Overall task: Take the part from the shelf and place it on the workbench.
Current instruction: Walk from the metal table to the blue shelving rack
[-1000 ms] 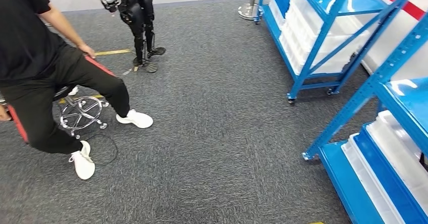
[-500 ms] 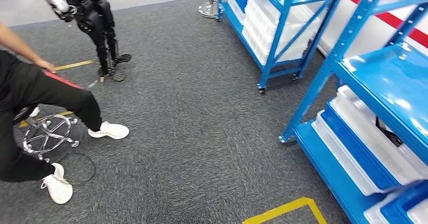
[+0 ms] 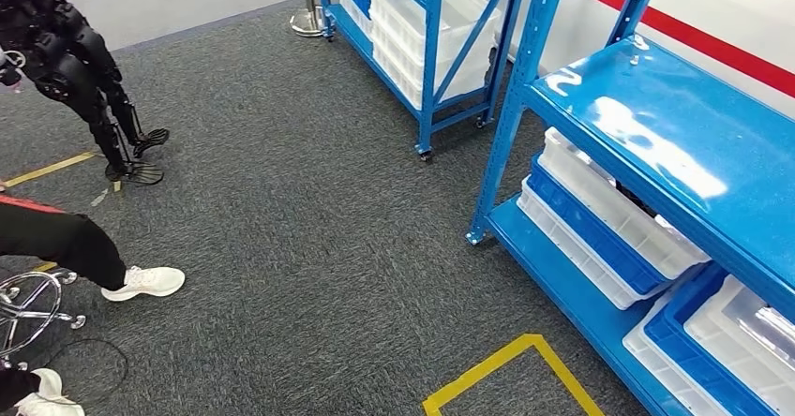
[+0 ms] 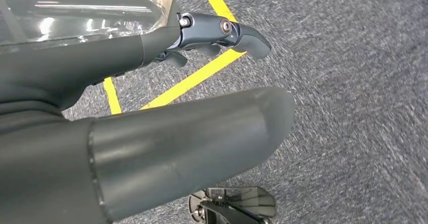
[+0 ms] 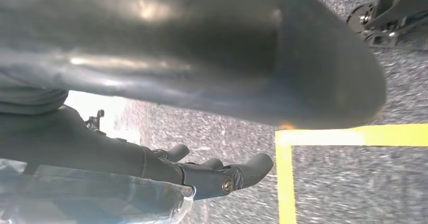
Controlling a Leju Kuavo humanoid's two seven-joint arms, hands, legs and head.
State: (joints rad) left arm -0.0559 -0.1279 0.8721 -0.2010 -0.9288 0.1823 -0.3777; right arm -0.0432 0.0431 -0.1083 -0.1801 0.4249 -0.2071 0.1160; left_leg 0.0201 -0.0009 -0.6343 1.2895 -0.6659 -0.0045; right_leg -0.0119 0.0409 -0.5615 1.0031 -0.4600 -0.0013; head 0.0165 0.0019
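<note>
- Blue steel made up the nearest shelf (image 3: 656, 126), which stood from my 1 to my 4 o'clock in the head view. A second shelf (image 3: 431, 60) of the same kind stood beyond it at 12 o'clock.
- White bins (image 3: 600, 200) and blue bins (image 3: 581, 212) lay stacked on the lower level of the near shelf, with more at 12 o'clock.
- I could not pick out the part itself. A dark shape (image 3: 630, 191) showed just above a white bin's rim under the top board, and I could not tell whether that was it. I judged the part lay in one of those bins.
- My left robot hand (image 4: 202, 32) hung over the grey carpet (image 3: 309, 247) with its fingers loosely apart, holding nothing.
- My right robot hand (image 5: 202, 176) hung the same way, slack, spread and empty, above yellow floor tape (image 5: 285, 178).
- With the part unseen, its handling was a guess. I expected a rigid workshop piece, perhaps smooth, and meant to grip it across its middle with both sides of the robot hand well seated.
- The low board overhead would crowd a reach into the bin, so I judged a sideways entry safer.
- A seated person's leg and shoe (image 3: 145, 282) were at 9 o'clock, beside a stool base (image 3: 28, 308). Another robot (image 3: 84, 79) stood at 10 o'clock.
</note>
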